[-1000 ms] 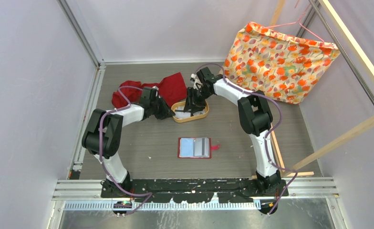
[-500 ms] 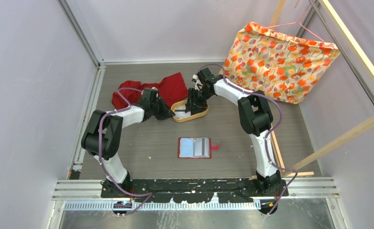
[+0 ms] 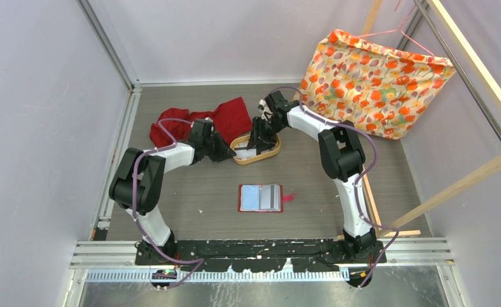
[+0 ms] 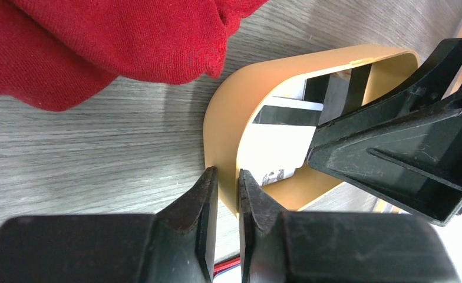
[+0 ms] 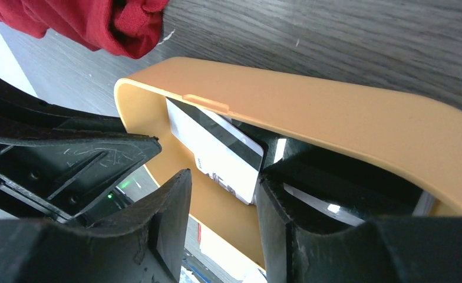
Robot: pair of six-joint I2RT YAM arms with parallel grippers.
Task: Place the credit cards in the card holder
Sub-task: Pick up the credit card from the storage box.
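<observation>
Tray (image 4: 221,118): cards (image 4: 276,150) inside.
Left claw (image 4: 227,175): clamped on tray rim.
Right claw (image 5: 223,184): half apart, tips in tray, card between them.

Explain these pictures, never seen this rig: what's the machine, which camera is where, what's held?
It's a robot: a left arm and a right arm bolted at the table's near edge. The wide views come from a fixed camera above and behind them; the two close-ups from a camera on each wrist, looking along its own fingers. On the table: an open red wallet, a red cloth, and a tan tray with cards in it. A floral cloth hangs at the right. The left gripper pinches the tray's wall. The right gripper is down in the tray, jaws open either side of a tilted card, not closed on it.
</observation>
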